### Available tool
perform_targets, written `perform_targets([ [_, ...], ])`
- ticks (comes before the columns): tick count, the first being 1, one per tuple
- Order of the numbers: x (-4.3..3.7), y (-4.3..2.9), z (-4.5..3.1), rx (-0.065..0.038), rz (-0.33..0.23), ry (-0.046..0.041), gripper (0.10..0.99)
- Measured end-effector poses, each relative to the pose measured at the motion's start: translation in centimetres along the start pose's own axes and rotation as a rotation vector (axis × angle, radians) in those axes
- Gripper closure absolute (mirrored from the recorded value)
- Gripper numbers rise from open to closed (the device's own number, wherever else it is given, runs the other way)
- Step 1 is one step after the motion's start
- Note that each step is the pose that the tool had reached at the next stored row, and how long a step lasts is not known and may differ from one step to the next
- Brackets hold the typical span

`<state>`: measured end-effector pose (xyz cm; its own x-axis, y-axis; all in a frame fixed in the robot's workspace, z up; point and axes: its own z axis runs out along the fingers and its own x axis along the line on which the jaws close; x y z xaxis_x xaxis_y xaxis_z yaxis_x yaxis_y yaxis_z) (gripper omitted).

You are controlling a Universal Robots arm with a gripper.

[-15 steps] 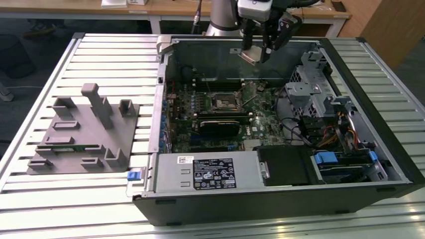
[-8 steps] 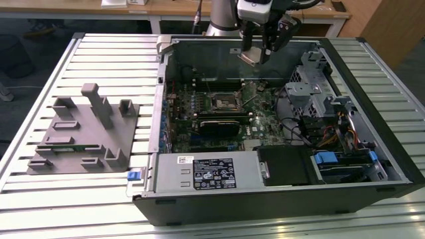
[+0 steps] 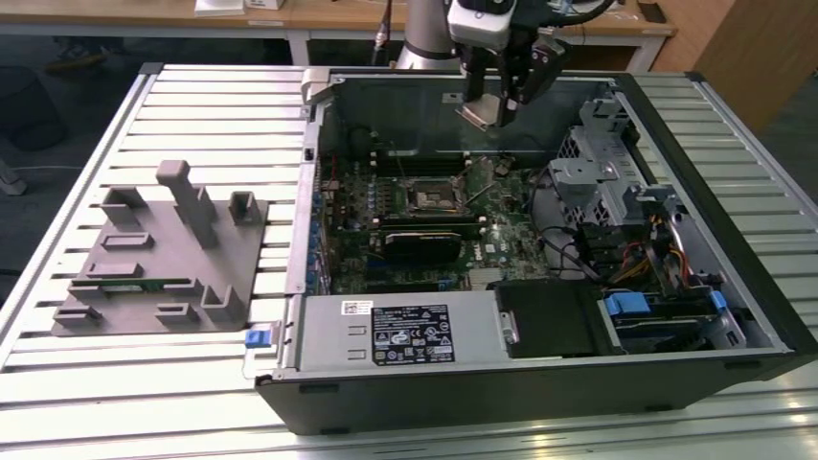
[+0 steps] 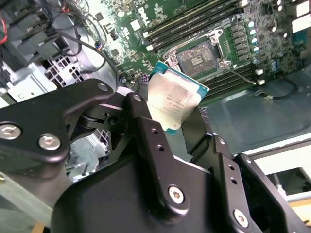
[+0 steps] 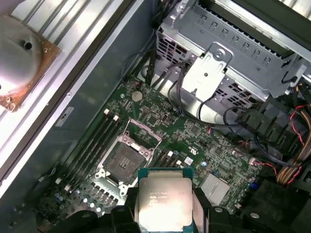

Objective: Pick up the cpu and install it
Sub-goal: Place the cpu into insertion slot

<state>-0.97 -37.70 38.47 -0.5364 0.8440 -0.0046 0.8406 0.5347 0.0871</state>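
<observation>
My gripper (image 3: 493, 107) hangs over the far side of the open computer case (image 3: 715, 115), shut on the cpu (image 3: 478, 117), a small flat square chip with a pale silvery top. Both wrist views show the cpu (image 4: 176, 102) (image 5: 164, 200) pinched by its edges between the black fingers (image 4: 146, 131) (image 5: 203, 213). The open silvery socket frame (image 3: 430, 196) (image 4: 198, 52) (image 5: 124, 163) sits on the green motherboard (image 3: 511, 230), below the held chip and apart from it. The gripper (image 4: 171, 119) (image 5: 164, 216) is well above the board.
A grey plastic holder (image 3: 153, 259) stands on the slatted table (image 3: 205, 105) at the exterior view's left. Inside the case are a metal drive cage (image 3: 614, 182) (image 5: 228, 43), loose cables (image 3: 652, 259), memory slots (image 4: 194, 26) and a labelled power supply (image 3: 402, 331).
</observation>
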Motion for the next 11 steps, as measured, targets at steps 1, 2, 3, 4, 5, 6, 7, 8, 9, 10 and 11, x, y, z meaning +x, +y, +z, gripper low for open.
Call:
perform_targets([
  [1,0.00,-0.01,0.09,0.000,0.016,-0.0014,0.561],
  [2,0.01,-0.02,0.17,0.000,0.032,-0.0029,0.561],
  [3,0.01,-0.02,0.24,0.000,0.048,-0.0043,0.561],
  [4,0.01,-0.03,0.31,0.000,0.065,-0.0057,0.561],
  [5,0.01,-0.04,0.38,0.000,0.082,-0.0072,0.561],
  [6,0.01,-0.04,0.42,0.000,0.098,-0.0086,0.561],
  [7,0.01,-0.05,0.47,0.000,0.115,-0.0100,0.561],
  [8,0.01,-0.05,0.51,0.000,0.131,-0.0114,0.561],
  [9,0.02,-0.05,0.56,0.001,0.145,-0.0126,0.561],
  [10,0.04,-0.04,0.60,0.001,0.156,-0.0137,0.561],
  [11,0.05,-0.04,0.66,0.001,0.167,-0.0145,0.561],
])
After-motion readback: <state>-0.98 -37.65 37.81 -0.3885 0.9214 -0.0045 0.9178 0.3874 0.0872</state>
